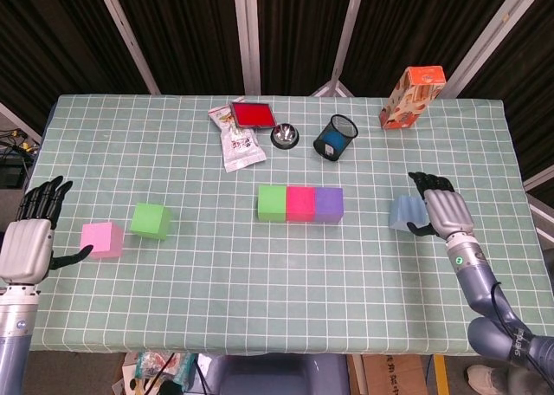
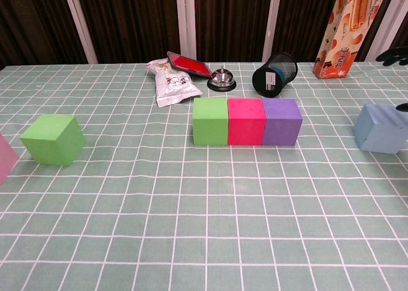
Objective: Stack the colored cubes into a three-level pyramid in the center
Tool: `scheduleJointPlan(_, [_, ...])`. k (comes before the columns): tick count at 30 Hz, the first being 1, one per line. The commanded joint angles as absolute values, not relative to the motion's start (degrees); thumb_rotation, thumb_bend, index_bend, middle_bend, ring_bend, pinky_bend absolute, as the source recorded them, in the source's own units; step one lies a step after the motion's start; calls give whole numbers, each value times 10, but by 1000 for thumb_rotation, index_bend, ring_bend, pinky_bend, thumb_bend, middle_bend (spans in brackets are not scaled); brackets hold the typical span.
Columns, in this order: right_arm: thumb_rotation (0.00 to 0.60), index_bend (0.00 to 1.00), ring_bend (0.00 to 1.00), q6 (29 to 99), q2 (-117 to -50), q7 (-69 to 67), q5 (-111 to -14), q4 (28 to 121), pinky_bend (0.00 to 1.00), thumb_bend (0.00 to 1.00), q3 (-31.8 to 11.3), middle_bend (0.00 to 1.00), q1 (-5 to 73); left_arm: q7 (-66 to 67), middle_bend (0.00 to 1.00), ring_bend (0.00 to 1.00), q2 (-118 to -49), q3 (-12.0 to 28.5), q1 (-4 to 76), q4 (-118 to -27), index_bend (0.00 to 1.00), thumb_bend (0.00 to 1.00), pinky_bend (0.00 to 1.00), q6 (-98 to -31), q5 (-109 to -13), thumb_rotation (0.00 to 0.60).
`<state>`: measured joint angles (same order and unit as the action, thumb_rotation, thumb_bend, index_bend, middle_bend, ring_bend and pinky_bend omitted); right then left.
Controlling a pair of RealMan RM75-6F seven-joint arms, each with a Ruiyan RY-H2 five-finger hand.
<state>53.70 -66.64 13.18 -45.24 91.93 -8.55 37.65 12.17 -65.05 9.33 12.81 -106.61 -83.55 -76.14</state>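
Observation:
Three cubes stand in a touching row at the table's centre: green (image 1: pixel 272 202) (image 2: pixel 210 120), magenta (image 1: pixel 300 203) (image 2: pixel 246 121) and purple (image 1: pixel 329 203) (image 2: pixel 282 121). A light blue cube (image 1: pixel 403 211) (image 2: pixel 380 128) rests on the cloth to their right. My right hand (image 1: pixel 439 210) is just right of it, fingers spread and holding nothing; the chest view shows only its fingertips (image 2: pixel 394 55). At the left lie a loose green cube (image 1: pixel 150 220) (image 2: pixel 53 139) and a pink cube (image 1: pixel 101 238) (image 2: pixel 5 158). My left hand (image 1: pixel 26 243) is open beside the pink cube, thumb pointing at it.
Along the far side sit a red flat case (image 1: pixel 253 113), a snack packet (image 1: pixel 241 144), a metal bell (image 1: pixel 284 135), a tipped black mesh cup (image 1: pixel 336 137) and an orange carton (image 1: pixel 412 96). The checked cloth (image 1: pixel 286 274) covers the table.

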Motion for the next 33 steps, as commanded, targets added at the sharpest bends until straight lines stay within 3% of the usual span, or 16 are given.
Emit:
scheduleJointPlan(1, [600,0,0,577,-701,203,-374,930,0,305,-91,76,389,122,0,0,-650,92,128,-1067,0,53,11,-835,-762,600])
scheduleJointPlan(18, [600,0,0,579,-764,271,-287,862,0,305,-86,39,406,117,0,0,-648,92,127,-1068,0,52,11,-832,-760,600])
scheduleJointPlan(25, [600,0,46,560,-772,272,-266,835,0,306,-94,219,407,118,0,0,-649,92,128,-1067,0,52,11,-831,-758,600])
scheduleJointPlan(33, [600,0,76,553,-781,268,-273,830,0,306,-100,240,407,116,0,0,-649,93,128,-1067,0,53,11,-831,-757,600])
